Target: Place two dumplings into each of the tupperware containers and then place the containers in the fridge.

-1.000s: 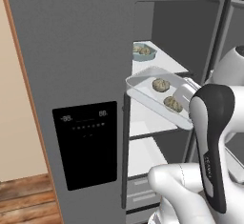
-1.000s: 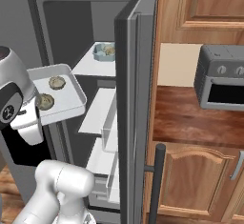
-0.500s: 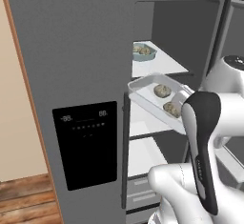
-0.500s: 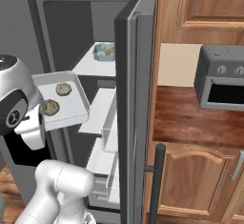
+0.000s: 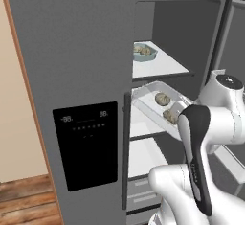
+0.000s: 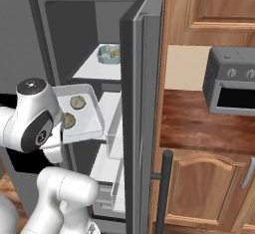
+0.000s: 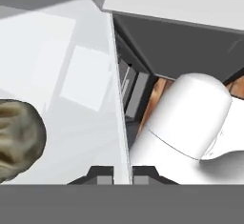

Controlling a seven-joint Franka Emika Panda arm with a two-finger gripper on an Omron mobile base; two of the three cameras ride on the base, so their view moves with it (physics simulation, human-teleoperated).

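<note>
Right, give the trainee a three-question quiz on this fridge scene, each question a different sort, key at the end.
1. True or false: the light blue tub already sits on the fridge's upper shelf.
2. How many dumplings lie in the white-grey tray?
3. Multiple choice: how does the gripper hold the tray? A) jaws open beneath it; B) jaws shut on the tray's rim; C) jaws shut on a dumpling.

Key
1. True; the right base view shows dumplings in it.
2. Two.
3. B; in the hand view both tips pinch the thin rim, with one dumpling lying to the side.
</note>
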